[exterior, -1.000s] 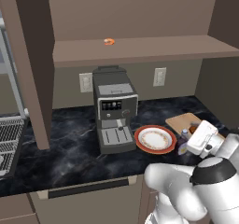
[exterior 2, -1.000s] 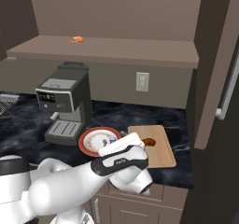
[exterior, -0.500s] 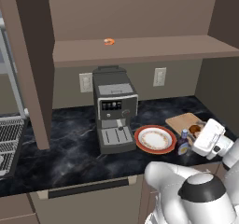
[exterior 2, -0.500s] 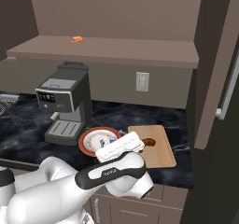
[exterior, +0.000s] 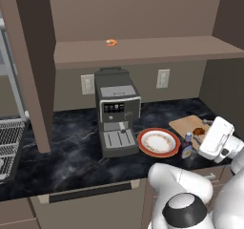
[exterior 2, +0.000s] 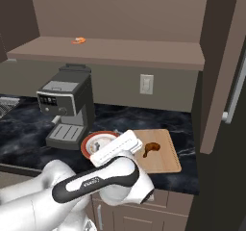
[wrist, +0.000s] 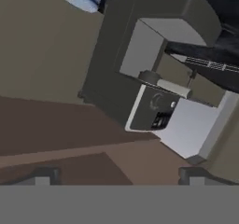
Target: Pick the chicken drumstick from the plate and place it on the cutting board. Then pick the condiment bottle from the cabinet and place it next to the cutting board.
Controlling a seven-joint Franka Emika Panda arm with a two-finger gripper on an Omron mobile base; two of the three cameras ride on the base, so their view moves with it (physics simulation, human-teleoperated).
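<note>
moved: arm has swung right since a second ago; hand pulled off the plate side toward the right end of the counter in the left base view, camera views unchanged
gripper: claw wide, nothing between the tips; two dark fingertips low in the hand view, far apart
hand pose: hand view rolled, upside-down coffee machine ahead of the tips
chicken drumstick: lying on the cutting board, near its middle, bone end toward the board's left edge; partly hidden behind the hand in the left base view
cutting board: flat on the counter at its front right, just right of the plate
plate: on the counter, front of centre, between coffee machine and board; holds nothing that can be seen
condiment bottle: upright on the counter, between plate and board, touching or just beside the plate's right rim, near the board's front left corner; blue cap up; its cap end also at the top left of the hand view
cabinet: shelf runs across above the counter
orange ring: small, on the shelf, left of middle
coffee machine: against the back wall, left of the plate
counter: dark marbled top
wall sockets: two, either side of the machine
</note>
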